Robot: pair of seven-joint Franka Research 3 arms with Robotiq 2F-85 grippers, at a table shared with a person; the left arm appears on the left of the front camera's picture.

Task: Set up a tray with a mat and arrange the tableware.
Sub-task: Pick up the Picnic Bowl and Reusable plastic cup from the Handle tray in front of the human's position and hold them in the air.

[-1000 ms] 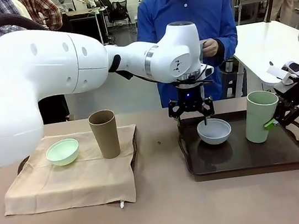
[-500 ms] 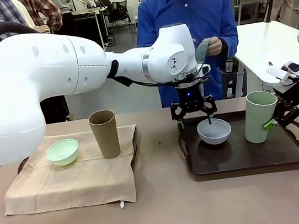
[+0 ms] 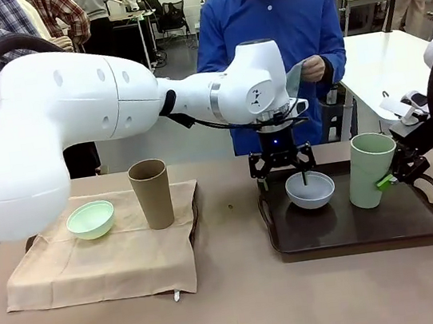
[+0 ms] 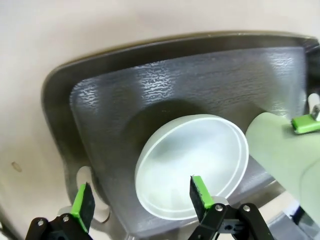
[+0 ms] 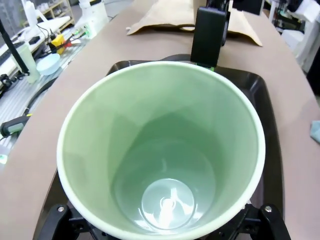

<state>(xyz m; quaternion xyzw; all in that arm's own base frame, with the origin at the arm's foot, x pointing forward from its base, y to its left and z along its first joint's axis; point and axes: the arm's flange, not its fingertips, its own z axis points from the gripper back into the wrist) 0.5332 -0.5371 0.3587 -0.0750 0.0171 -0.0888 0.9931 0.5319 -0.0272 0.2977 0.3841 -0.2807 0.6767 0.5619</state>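
On the dark right tray (image 3: 355, 227) sits the white bowl (image 3: 311, 190). My left gripper (image 3: 283, 177) hangs open over its left rim, one finger above the bowl's inside and the other outside it. In the left wrist view the gripper (image 4: 142, 197) straddles the rim of the bowl (image 4: 200, 155). My right gripper (image 3: 382, 180) is open around the tall pale-green cup (image 3: 366, 165), which stands upright on the tray. That cup (image 5: 165, 150) sits between the right fingers. At the left, the mint-green bowl (image 3: 91, 220) and tan-brown cup (image 3: 151, 194) stand on the beige mat (image 3: 102, 263).
The beige mat covers another dark tray (image 3: 32, 236) at the left. Across the table a person in a blue shirt holds a grey cloth (image 3: 296, 77) in both hands. Bare table (image 3: 242, 287) lies between the trays and along the front.
My right gripper has pushed the pale-green cup a little to the left. The left wrist has turned slightly above the white bowl. The person still holds the grey cloth.
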